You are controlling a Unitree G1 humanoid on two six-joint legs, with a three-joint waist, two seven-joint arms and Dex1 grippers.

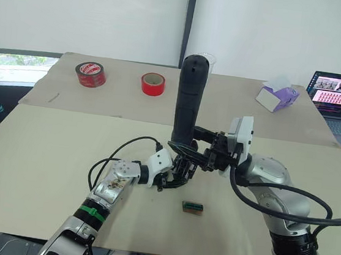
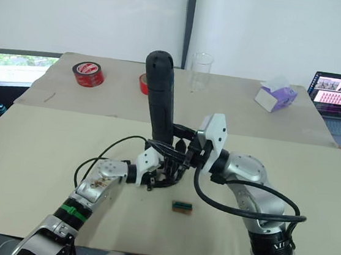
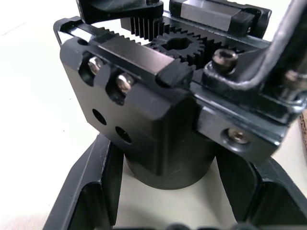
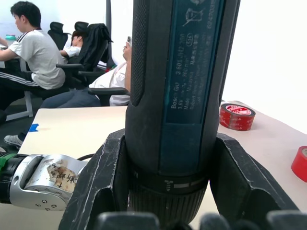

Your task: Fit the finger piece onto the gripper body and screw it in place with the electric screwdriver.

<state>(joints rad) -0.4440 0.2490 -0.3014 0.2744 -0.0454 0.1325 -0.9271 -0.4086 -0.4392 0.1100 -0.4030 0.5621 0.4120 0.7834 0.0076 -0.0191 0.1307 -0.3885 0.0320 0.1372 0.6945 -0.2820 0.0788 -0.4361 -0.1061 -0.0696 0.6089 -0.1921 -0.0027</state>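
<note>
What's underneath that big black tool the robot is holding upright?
Directly below the electric screwdriver, held by the right gripper, sits the gripper body, clamped in the left gripper. The screwdriver's tip and the screw it meets are hidden behind the fingers.

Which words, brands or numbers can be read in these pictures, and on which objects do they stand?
"Bosch GO": teal label of the thick black cylindrical electric screwdriver; its smaller print is too blurred.
Red tape roll: white print, unreadable.
Open laptop screen: too small.
Left arm's worn sticker: illegible.
</note>
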